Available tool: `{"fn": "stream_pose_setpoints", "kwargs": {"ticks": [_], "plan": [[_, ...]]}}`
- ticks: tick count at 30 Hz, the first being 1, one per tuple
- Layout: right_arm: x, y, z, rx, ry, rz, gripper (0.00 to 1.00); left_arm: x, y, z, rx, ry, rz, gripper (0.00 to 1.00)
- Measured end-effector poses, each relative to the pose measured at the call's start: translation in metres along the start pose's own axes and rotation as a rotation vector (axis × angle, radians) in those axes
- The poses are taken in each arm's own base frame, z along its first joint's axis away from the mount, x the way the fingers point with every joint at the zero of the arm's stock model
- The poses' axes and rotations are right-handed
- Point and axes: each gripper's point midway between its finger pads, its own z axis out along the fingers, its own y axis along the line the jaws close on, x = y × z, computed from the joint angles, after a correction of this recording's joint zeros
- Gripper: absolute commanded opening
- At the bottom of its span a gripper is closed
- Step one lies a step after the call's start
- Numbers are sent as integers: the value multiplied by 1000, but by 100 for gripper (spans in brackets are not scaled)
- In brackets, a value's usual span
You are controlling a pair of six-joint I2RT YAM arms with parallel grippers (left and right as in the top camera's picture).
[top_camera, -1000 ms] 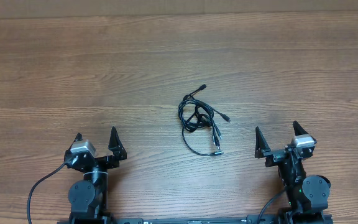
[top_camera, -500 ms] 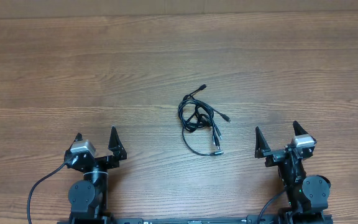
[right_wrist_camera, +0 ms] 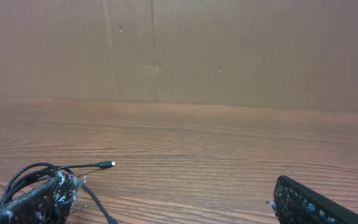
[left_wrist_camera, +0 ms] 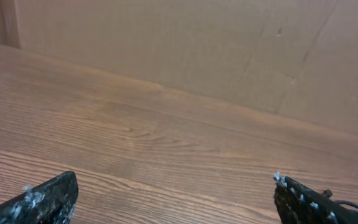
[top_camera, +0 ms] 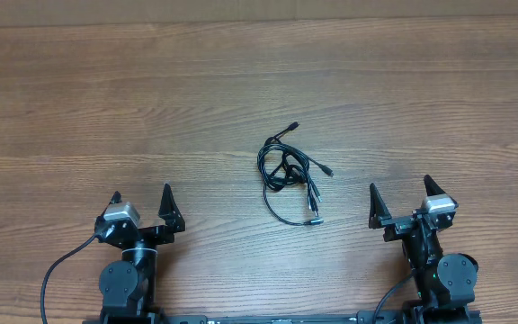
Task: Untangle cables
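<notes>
Moved since a second ago: only my left gripper (top_camera: 141, 193), nudged slightly rightward, jaws spread wide and holding nothing. My right gripper (top_camera: 400, 184): unchanged, likewise spread wide. One tangled bunch of thin black cables (top_camera: 288, 175) with small plug ends lies on the brown wood-grain table (top_camera: 106, 90), between both grippers, farther out, touching neither.

Robotics lab test bench. Indicators: a wood-grain table (top_camera: 151, 90), a plain brown cardboard backdrop (right_wrist_camera: 229, 50) along its far edge, and the left arm (top_camera: 126, 274) and right arm (top_camera: 446, 274) mounted at the near edge.
</notes>
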Motion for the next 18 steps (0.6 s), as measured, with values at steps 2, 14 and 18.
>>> {"fn": "stream_pose_setpoints", "kwargs": {"ticks": [2, 14, 18], "plan": [[0, 0, 0, 1, 0, 0, 100, 1, -1, 0, 6, 5, 0, 100], [0, 0, 0, 0, 0, 0, 100, 5, -4, -5, 15, 71, 64, 100], [0, 0, 0, 0, 1, -1, 100, -2, -5, -8, 14, 77, 98, 100]]}}
